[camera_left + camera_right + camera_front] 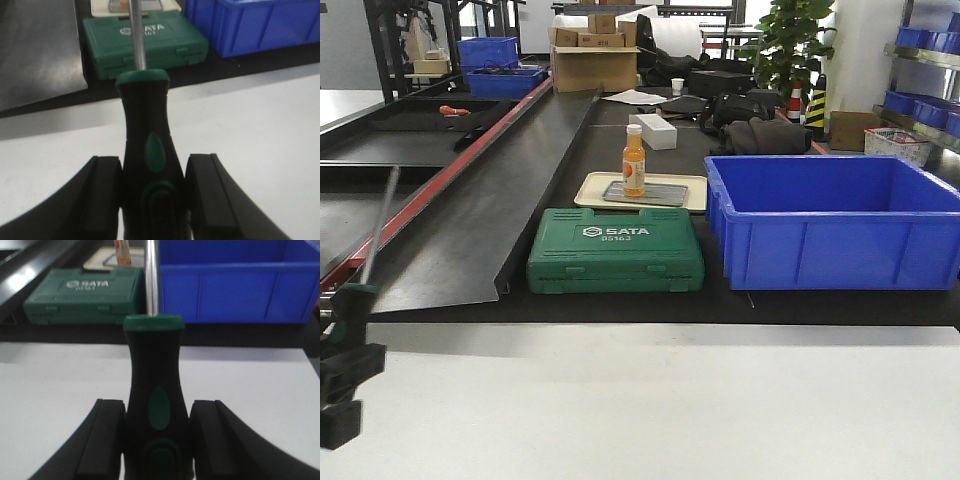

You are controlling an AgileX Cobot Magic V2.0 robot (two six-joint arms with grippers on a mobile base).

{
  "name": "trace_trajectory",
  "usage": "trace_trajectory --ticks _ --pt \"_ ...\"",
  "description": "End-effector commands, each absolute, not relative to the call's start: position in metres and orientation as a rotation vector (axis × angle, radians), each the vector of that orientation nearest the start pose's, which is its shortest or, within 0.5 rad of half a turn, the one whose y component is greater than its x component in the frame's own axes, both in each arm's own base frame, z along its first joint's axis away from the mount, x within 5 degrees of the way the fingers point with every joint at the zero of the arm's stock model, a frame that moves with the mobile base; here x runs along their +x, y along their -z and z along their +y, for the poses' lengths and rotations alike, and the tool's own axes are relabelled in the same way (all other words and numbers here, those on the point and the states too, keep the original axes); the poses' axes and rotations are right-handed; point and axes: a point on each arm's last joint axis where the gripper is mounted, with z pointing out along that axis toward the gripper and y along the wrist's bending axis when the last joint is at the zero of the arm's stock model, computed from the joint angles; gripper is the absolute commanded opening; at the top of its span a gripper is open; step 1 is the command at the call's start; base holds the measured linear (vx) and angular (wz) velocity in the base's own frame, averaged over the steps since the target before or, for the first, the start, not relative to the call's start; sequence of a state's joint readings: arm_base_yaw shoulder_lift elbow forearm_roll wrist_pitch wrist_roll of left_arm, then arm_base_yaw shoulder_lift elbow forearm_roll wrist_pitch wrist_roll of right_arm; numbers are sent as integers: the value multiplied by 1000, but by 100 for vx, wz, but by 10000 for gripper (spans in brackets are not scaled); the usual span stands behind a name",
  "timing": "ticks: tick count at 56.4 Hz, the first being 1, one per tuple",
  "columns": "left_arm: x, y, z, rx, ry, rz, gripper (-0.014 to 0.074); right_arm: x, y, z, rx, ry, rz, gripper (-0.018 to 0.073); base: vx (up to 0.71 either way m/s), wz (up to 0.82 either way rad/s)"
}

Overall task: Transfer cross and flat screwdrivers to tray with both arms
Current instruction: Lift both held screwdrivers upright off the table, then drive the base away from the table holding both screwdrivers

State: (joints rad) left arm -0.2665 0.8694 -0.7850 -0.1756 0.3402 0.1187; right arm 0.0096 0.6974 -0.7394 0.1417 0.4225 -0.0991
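Open white desk (650,400) fills the lower frame; beyond it a green tool case (616,263) at centre, a blue bin (830,225) at right and a bottle (634,160) behind block passage.

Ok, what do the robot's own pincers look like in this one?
Left pincer and right pincer match: each has two matte black fingers, flat on the inner faces, outer edges curving outward toward the base. No markings or cables visible.

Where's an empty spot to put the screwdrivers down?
The white table in front of the green toolbox and blue bin is bare. The black sheet left of the toolbox is bare too. It's crowded behind the toolbox: a bottle stands on the small grey tray.
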Motion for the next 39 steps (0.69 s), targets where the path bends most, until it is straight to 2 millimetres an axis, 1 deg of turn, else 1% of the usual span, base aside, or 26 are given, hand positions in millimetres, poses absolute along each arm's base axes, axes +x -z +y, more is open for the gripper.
trace_trajectory --ticks 1,7,12,20,39 --pt "156 -385 -48 208 288 1690 2 120 -383 5 -22 -61 1679 -8 0 0" --pt "141 -394 -43 200 292 1624 3 107 -384 5 -25 -59 1647 -8 0 0" --pt "135 -397 -41 197 294 1598 3 105 -383 5 -25 -63 1660 -8 0 0" --pt "135 -397 -41 200 294 1607 3 105 -383 6 6 -105 1656 -8 0 0" --pt "135 -397 -42 200 294 1608 3 105 -383 6 6 -105 1658 -8 0 0"
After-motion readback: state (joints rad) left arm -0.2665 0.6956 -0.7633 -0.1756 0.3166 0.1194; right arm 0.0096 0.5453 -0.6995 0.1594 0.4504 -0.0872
